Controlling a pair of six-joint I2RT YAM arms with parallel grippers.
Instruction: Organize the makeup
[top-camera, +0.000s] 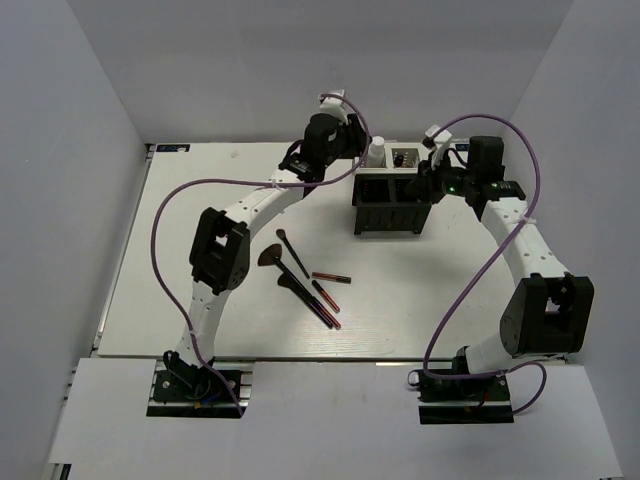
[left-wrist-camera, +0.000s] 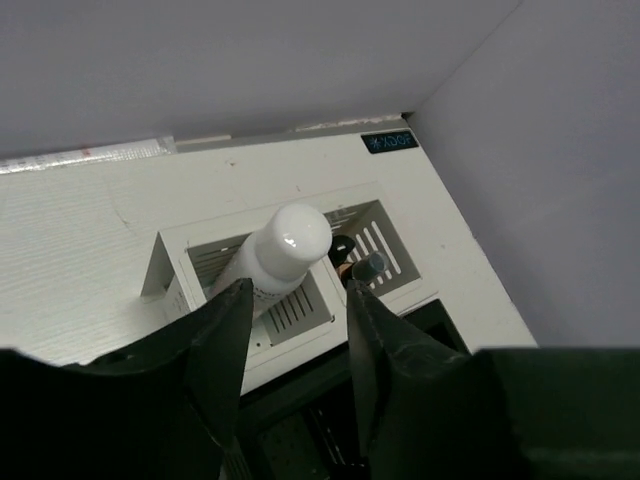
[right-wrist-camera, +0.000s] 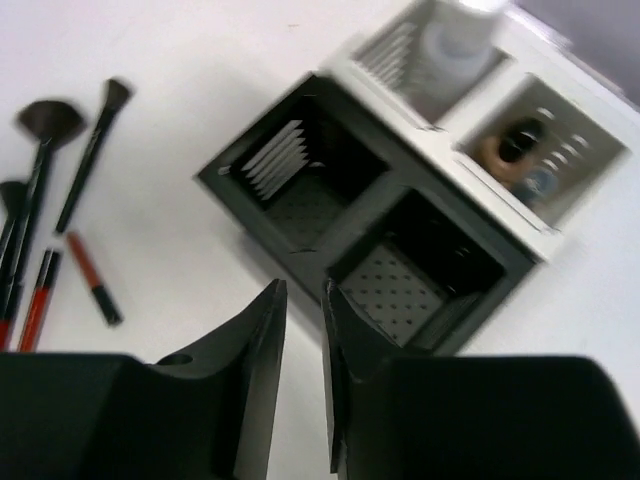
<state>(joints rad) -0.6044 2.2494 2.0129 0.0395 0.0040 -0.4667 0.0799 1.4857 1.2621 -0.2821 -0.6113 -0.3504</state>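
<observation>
A white-capped bottle (left-wrist-camera: 292, 243) leans in the left cell of a white slotted holder (left-wrist-camera: 300, 345); it also shows in the top view (top-camera: 377, 152). My left gripper (left-wrist-camera: 296, 292) is open and empty, just short of the bottle, fingertips either side of its lower body. In the top view the left gripper (top-camera: 352, 162) is at the holder's back left. Small tan and dark cosmetics (left-wrist-camera: 355, 263) sit in the right cell. My right gripper (right-wrist-camera: 305, 290) hovers over the black organizer's (right-wrist-camera: 300, 255) near edge, jaws a narrow gap apart, empty. Black brushes, one fan-shaped (top-camera: 270, 258), and dark-red pencils (top-camera: 330, 276) lie on the table.
The black organizer (top-camera: 390, 228) stands at the back centre, its two front cells holding nothing, the white holder (top-camera: 395, 170) joined behind it. The brushes (right-wrist-camera: 48, 120) and pencils (right-wrist-camera: 92, 275) lie left of it. White walls enclose the table on three sides.
</observation>
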